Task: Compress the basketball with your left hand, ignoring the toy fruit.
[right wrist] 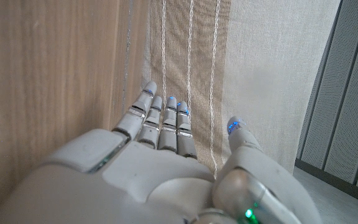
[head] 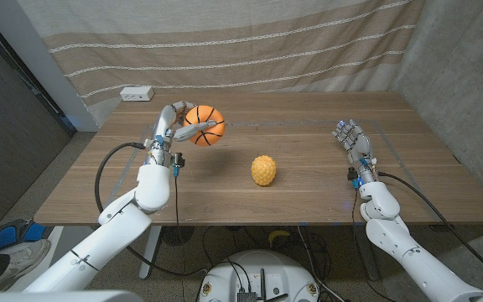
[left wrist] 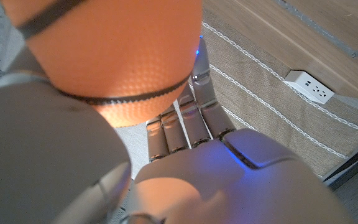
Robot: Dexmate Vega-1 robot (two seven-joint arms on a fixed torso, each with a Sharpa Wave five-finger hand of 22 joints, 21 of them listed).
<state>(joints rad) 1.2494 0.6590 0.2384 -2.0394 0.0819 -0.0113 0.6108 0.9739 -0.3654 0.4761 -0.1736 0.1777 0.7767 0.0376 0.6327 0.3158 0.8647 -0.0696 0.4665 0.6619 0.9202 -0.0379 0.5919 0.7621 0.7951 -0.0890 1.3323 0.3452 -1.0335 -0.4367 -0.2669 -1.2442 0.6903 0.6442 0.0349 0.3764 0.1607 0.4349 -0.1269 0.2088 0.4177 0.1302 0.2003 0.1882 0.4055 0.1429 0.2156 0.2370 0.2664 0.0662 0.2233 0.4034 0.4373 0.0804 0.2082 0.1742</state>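
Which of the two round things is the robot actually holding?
The orange basketball with black lines, gripped in its left hand. The bumpy yellow toy fruit sits untouched on the table.

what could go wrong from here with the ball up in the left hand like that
1. The left hand holds the basketball off the table; as the squeeze tightens, the round ball might pop out of the fingers and drop.
2. A dropped ball could roll into the yellow toy fruit lying mid-table and knock it.
3. The right hand is open and far off, so it likely could not catch anything.
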